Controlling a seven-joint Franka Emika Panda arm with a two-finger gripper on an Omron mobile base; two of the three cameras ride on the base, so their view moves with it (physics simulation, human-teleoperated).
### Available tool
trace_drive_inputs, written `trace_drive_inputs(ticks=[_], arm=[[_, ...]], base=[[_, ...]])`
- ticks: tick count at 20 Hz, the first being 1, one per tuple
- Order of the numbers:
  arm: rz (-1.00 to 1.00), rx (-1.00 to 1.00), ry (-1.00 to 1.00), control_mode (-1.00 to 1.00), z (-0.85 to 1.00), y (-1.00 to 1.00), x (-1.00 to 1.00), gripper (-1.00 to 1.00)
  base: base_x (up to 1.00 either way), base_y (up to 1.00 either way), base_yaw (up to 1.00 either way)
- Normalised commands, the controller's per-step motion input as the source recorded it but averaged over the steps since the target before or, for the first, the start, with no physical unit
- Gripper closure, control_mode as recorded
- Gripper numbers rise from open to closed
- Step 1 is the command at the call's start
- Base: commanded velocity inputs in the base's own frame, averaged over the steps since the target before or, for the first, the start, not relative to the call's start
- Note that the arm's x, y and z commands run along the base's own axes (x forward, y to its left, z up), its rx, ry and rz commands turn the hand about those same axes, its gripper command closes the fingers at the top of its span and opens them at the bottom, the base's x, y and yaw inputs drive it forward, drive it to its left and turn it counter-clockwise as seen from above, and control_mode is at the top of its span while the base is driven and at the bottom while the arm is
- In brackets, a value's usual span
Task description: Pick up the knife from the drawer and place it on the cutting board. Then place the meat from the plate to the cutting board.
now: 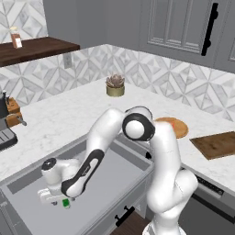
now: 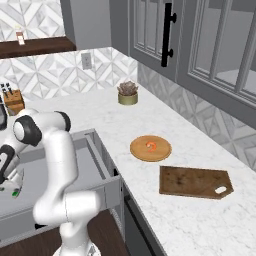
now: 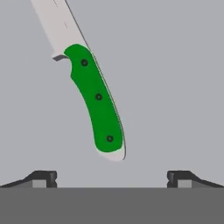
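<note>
The knife point(image 3: 94, 94) lies flat in the open drawer point(image 1: 114, 183), right under the gripper point(image 3: 112, 177). Its jaws are wide open, holding nothing. The green handle lies below and just ahead of them, blade pointing away.

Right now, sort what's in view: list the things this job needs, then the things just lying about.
For the job:
- knife, lying in the drawer
- cutting board
- plate carrying the meat
- tool, open above the knife

Lying about:
- potted succulent
- knife block
- small bottle on the wall shelf
</note>
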Motion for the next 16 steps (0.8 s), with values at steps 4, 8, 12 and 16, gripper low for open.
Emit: trace_drive_inputs(ticks=[4, 8, 12, 16], arm=[[0.00, 0.00, 0.05, -1.00, -0.39, 0.01, 0.39, -1.00], [0.00, 0.00, 0.10, -1.00, -0.45, 0.00, 0.30, -1.00], [0.00, 0.00, 0.10, -1.00, -0.36, 0.00, 0.20, -1.00], [0.00, 0.00, 0.07, -1.00, -0.33, 0.00, 0.10, -1.00]], base=[[0.00, 0.00, 0.00], [0.00, 0.00, 0.00], [0.00, 0.00, 0.00], [0.00, 0.00, 0.00]])
